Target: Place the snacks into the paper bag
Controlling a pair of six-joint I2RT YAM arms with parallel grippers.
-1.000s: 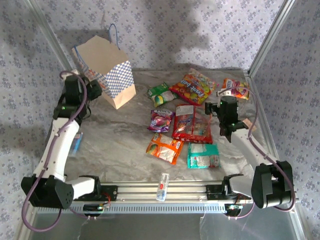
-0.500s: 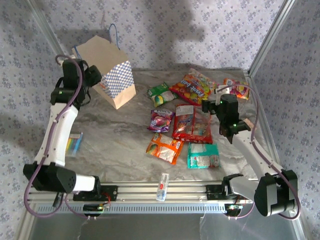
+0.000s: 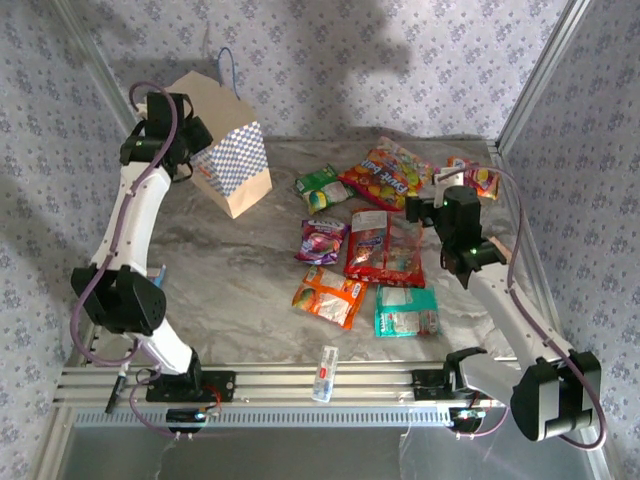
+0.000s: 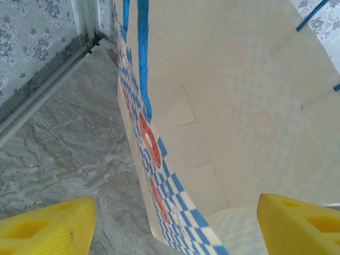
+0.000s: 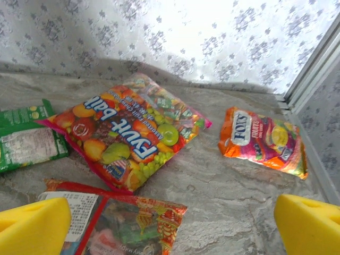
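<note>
The tan paper bag with a blue checkered band stands at the back left. My left gripper is at its mouth. In the left wrist view, this gripper is open and straddles the bag's wall, one yellow finger outside and the other inside. Snacks lie mid-table: a green packet, a red fruit packet, a purple one, a large red one, an orange one and a teal one. My right gripper hangs open, holding nothing, over the table between the fruit packet and an orange-pink packet.
A small clear tube lies at the table's near edge by the rail. Metal frame posts and patterned walls close in the back and both sides. The green packet and large red packet sit left of and below the right gripper.
My left arm has swung up and back from beside the bag to its mouth, and its jaws have narrowed a little. My right gripper has edged toward the back.
</note>
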